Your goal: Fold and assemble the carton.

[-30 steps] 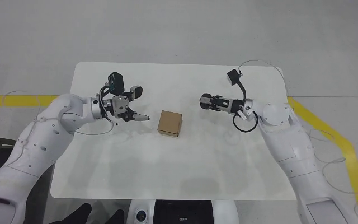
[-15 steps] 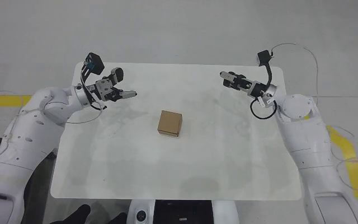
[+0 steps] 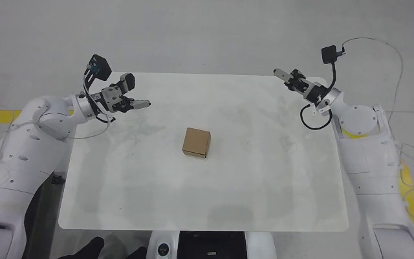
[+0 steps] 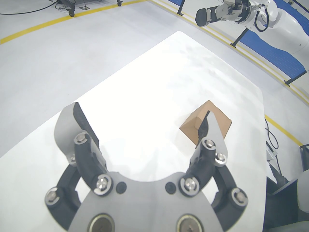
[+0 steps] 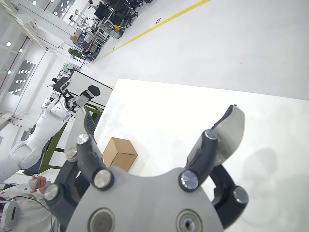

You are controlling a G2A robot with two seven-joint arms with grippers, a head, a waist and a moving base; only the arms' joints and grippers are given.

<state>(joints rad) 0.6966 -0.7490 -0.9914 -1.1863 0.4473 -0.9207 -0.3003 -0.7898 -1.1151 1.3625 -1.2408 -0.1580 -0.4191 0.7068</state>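
A small brown carton (image 3: 196, 142) stands closed as a box near the middle of the white table (image 3: 259, 188). It also shows in the left wrist view as a carton (image 4: 217, 119) and in the right wrist view as a carton (image 5: 119, 153). My left gripper (image 3: 134, 94) hangs open over the table's far left corner, well away from the carton, with nothing between its fingers (image 4: 82, 121). My right gripper (image 3: 288, 76) is open and empty too, above the far right edge; its fingers (image 5: 231, 119) are spread wide.
Bare white tabletop surrounds the carton on all sides. Grey floor with yellow lines lies beyond the table edges. The other arm's gripper (image 4: 205, 16) shows far off in the left wrist view.
Both arms have pulled back from the carton, the left toward the far left corner and the right toward the far right edge. The carton has stayed in place.
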